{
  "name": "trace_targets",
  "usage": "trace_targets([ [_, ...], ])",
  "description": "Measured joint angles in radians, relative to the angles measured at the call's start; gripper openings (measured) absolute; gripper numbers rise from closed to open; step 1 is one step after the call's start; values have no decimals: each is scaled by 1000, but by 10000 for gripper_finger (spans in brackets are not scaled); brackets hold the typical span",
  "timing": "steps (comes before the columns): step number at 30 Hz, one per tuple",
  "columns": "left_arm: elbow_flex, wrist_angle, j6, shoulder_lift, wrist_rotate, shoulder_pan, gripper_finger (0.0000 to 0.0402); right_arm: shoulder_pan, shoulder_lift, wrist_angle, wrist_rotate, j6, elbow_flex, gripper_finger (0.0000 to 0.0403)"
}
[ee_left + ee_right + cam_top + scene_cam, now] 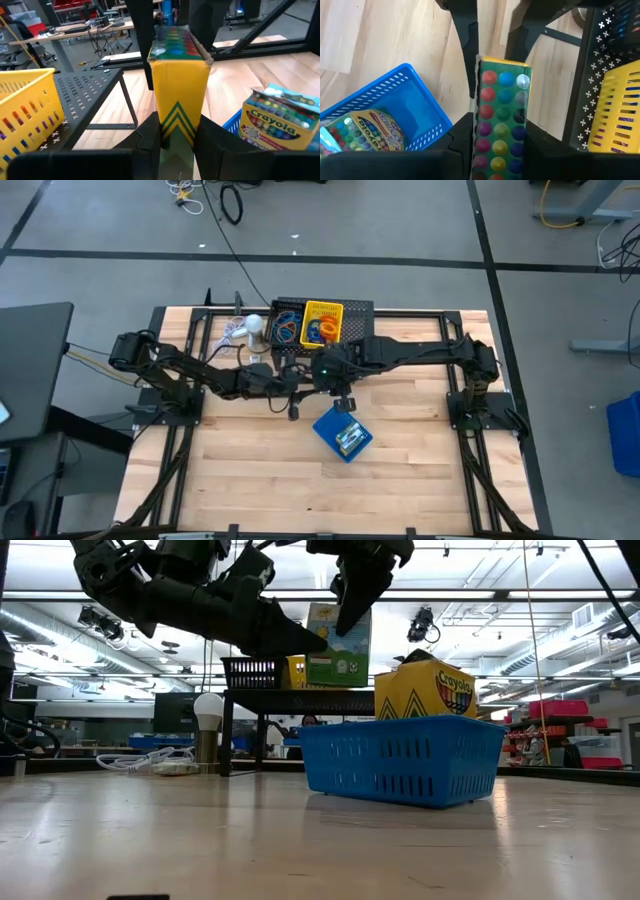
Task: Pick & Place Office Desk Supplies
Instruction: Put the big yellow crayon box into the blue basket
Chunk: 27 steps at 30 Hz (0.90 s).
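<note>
The left gripper clamps the lower end of a small yellow-green cardboard crayon box, held in the air above the wooden table just in front of the large black mesh stand; the right gripper has its two fingers narrowed against the same box's other end, so both arms meet at mid-table. Just beside and below them sits the blue mesh tray with another crayon box in it; the yellow mesh tray, holding coloured rubber-band loops, rests on the stand.
</note>
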Motion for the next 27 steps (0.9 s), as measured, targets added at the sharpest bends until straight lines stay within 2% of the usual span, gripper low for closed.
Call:
trace_targets([
  [4, 1, -14, 33, 0, 24, -1, 137, 7, 0, -13, -9, -5, 0, 100],
  [9, 0, -54, 56, -11, -8, -3, 208, 26, -2, -38, -8, -5, -2, 93],
  [14, 0, -143, 64, -57, -25, -14, 253, 49, -3, -39, -13, -11, -2, 93],
  [22, -1, -432, 38, -226, -89, -34, 267, 108, -3, -56, -15, -39, -2, 93],
  [27, -29, -481, 25, -333, -121, -41, 264, 167, -4, -63, -37, -93, -13, 93],
])
